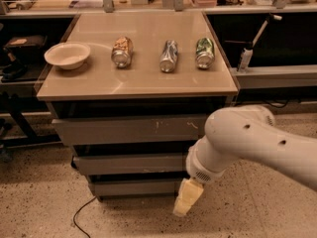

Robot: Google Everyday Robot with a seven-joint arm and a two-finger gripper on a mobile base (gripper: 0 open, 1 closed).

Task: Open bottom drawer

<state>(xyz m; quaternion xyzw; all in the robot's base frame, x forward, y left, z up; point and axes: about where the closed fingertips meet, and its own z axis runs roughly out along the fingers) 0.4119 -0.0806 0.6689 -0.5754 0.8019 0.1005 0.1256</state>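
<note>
The bottom drawer (133, 186) is the narrowest of three grey drawer fronts, low under the table, and it looks closed. Above it are the medium drawer front (129, 163) and the widest one (129, 130) with white scratch marks. My gripper (185, 202) hangs from the white arm (247, 143) at the bottom drawer's right end, pointing down toward the floor. It looks cream-coloured and holds nothing that I can see.
On the tabletop (143, 86) lie three cans on their sides (122, 51) (169, 55) (204, 52) and a white bowl (68, 55) at the left. A black cable (79, 213) runs on the speckled floor. Shelving stands behind and to both sides.
</note>
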